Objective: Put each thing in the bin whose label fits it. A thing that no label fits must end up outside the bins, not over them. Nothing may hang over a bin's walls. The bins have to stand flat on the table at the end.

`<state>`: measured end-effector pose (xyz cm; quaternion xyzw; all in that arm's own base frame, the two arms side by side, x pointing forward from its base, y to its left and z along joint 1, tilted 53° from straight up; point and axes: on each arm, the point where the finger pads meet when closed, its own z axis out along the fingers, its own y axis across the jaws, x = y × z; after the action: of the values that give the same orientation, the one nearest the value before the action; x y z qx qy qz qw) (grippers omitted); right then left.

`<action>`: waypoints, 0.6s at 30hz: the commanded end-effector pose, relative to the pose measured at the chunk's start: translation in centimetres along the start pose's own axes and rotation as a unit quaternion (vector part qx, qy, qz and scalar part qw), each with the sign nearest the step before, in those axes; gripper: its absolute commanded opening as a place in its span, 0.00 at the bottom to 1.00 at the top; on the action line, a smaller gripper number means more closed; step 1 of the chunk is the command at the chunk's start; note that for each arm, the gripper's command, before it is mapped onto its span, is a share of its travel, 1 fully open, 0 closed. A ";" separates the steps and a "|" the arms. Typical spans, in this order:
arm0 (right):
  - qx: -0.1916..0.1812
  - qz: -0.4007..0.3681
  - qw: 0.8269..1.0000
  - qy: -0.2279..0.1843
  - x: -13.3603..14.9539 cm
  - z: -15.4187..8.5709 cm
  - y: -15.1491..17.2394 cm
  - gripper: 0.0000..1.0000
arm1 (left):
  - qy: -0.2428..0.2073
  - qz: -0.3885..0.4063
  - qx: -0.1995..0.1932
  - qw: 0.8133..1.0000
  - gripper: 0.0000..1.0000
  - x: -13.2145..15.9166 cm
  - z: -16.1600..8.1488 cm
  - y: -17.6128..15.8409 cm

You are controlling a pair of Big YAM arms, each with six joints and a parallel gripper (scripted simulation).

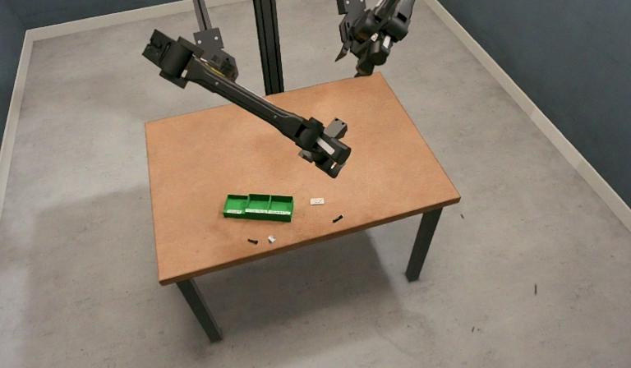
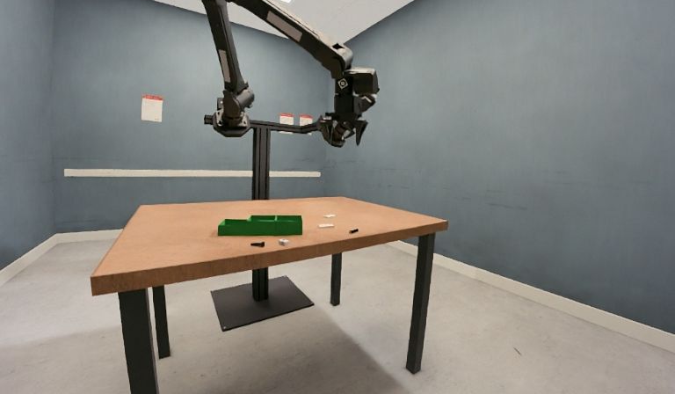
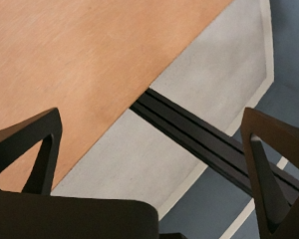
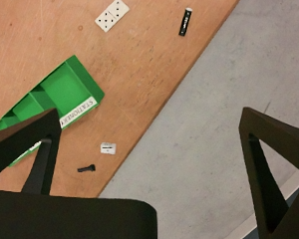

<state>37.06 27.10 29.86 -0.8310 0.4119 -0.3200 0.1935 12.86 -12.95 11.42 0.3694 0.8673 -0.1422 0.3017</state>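
A green bin with three compartments (image 1: 258,207) stands on the table, with white labels on its front wall; it also shows in the right wrist view (image 4: 50,103). A white domino (image 1: 317,200) lies right of it. A black battery (image 1: 338,218) lies near the front edge. A black screw (image 1: 252,241) and a small white block (image 1: 271,238) lie in front of the bin. My right gripper (image 1: 332,166) hangs open and empty high above the table. My left gripper (image 1: 352,64) is open and empty above the table's back edge.
A second small white piece (image 2: 329,215) lies behind the domino (image 2: 325,225) in the exterior view. The black mounting frame (image 1: 267,34) stands behind the table. The left wrist view shows only the table's back edge and the frame bar (image 3: 209,139).
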 end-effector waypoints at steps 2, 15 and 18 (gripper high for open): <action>0.004 0.001 1.000 -0.001 0.0 -0.3 -0.2 1.00 | -0.025 -0.031 -0.024 0.999 1.00 -1.9 -1.9 1.4; 0.004 0.001 1.000 -0.001 0.0 -0.3 -0.2 1.00 | -0.027 -0.107 -0.089 0.990 1.00 -1.4 -2.5 5.0; 0.004 0.001 1.000 -0.001 0.0 -0.3 -0.2 1.00 | -0.028 -0.130 -0.108 0.985 1.00 -1.1 -2.7 6.1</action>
<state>37.06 27.10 29.86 -0.8310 0.4119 -0.3200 0.1935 15.97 -8.83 11.42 0.2420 0.9111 -0.0972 0.3191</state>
